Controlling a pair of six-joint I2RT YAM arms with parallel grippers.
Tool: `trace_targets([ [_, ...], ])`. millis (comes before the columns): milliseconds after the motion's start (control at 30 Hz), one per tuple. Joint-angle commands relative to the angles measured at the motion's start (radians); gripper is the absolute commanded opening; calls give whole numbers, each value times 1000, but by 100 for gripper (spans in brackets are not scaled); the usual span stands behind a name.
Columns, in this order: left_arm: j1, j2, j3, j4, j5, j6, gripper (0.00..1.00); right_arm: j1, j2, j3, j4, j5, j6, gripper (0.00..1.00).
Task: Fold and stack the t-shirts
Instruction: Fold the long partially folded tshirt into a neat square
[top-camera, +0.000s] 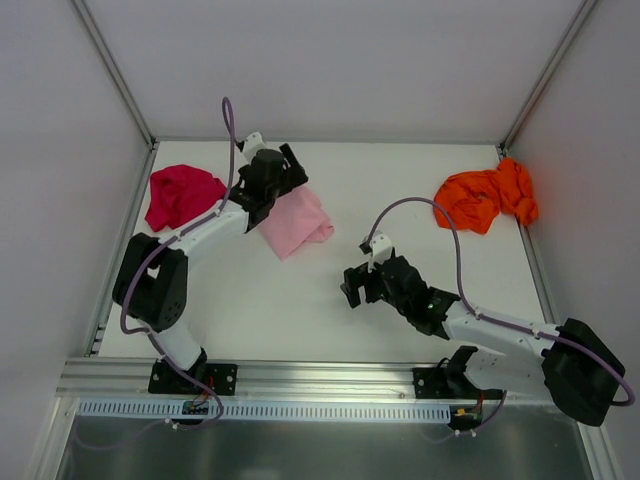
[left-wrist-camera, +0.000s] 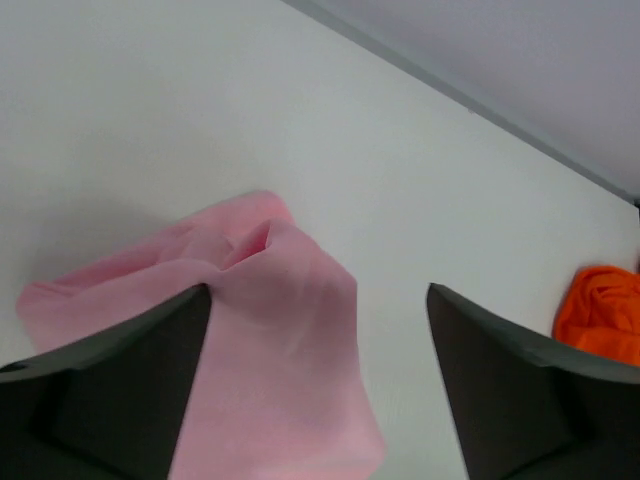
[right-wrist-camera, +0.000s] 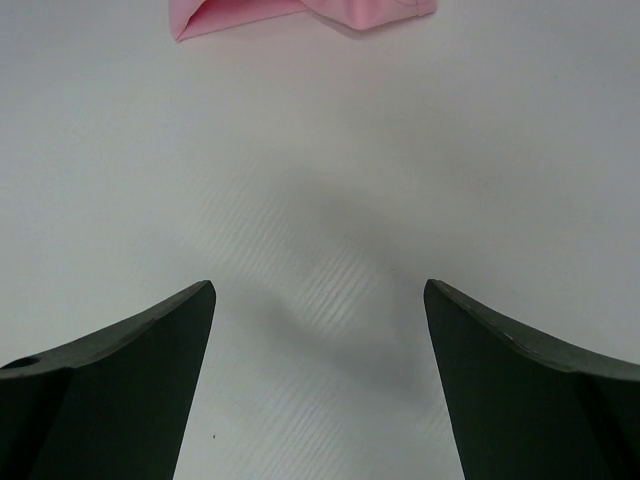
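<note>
Left gripper (left-wrist-camera: 318, 290) hangs, jaws apart, over the pink shirt (left-wrist-camera: 285, 340), which lies bunched just beneath, probably to grasp it next. Right gripper (right-wrist-camera: 320, 285), jaws apart, hovers empty over the table (right-wrist-camera: 330, 180).

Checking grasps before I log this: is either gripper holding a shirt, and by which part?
Nothing is held: left gripper open over the pink t-shirt, right gripper open.

table (top-camera: 300, 300) — white, matte | 3 walls (top-camera: 330, 60) — pale grey | aluminium rail (top-camera: 330, 373) near edge | light even
</note>
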Motion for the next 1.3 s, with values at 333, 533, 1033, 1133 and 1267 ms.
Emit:
trace_targets([
  [333,81,24,116,-14,183,34,99,22,24,9,41,39,10,91],
  [533,66,71,50,58,274,14,99,26,25,17,49,19,15,91],
  [1033,52,257,42,145,307,22,99,26,2,14,28,34,9,91],
  [1133,52,259,24,142,301,23,99,28,-6,8,28,31,10,92],
  [1267,52,314,73,89,317,39,99,26,-10,9,25,27,13,92],
])
